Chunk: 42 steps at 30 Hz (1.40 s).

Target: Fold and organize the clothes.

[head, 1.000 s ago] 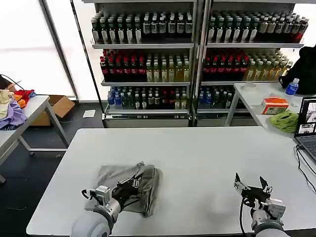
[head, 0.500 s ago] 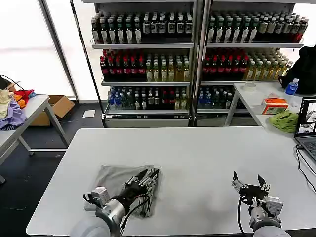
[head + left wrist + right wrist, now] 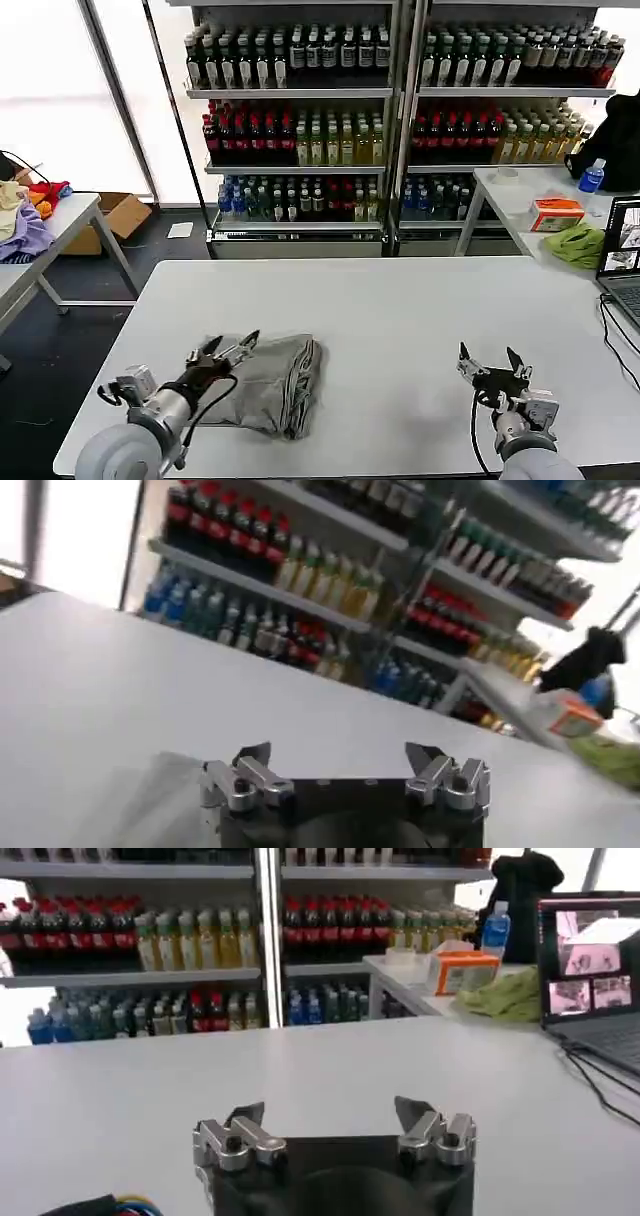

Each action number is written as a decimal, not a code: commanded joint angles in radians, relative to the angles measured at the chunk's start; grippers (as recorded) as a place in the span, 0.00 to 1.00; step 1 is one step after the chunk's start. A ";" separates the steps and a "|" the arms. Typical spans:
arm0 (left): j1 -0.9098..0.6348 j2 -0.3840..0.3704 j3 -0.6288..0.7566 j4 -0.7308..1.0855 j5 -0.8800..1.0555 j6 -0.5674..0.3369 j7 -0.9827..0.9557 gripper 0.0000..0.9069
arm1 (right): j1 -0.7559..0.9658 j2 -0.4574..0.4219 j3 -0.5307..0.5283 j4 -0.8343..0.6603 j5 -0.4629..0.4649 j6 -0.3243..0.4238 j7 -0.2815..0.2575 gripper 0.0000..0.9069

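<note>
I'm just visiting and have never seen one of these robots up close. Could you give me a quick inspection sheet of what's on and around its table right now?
Surface: white table, mostly bare.
Job's things: one grey shirt, folded into a rough bundle, lying near the table's front left.
Clutter: nothing seen on the work table.
Grippers: left gripper open, above the shirt's left edge, holding nothing; right gripper open, over bare table at the front right, idle.
Cables: black cable trailing from the laptop at the table's right edge.
Surroundings: shelves of bottled drinks behind; a side table on the right with a lime-green cloth and an orange box; coloured garments on a table at the left.
</note>
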 commanded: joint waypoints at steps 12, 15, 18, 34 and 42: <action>0.005 0.046 -0.073 0.265 0.174 -0.051 0.171 1.00 | -0.014 -0.006 0.003 0.005 0.001 0.003 -0.004 1.00; 0.006 0.042 -0.071 0.281 0.188 -0.060 0.177 1.00 | -0.022 -0.004 0.009 0.012 0.001 0.004 -0.005 1.00; 0.026 0.037 -0.069 0.270 0.188 -0.056 0.184 1.00 | -0.024 -0.001 0.014 0.014 0.001 0.004 -0.003 1.00; 0.069 0.005 -0.061 0.248 0.197 -0.051 0.198 0.00 | -0.039 0.013 0.008 0.014 -0.002 0.010 -0.002 1.00; 0.088 -0.016 -0.055 0.188 0.204 -0.051 0.208 0.00 | -0.021 0.006 0.004 0.018 0.001 0.005 -0.002 1.00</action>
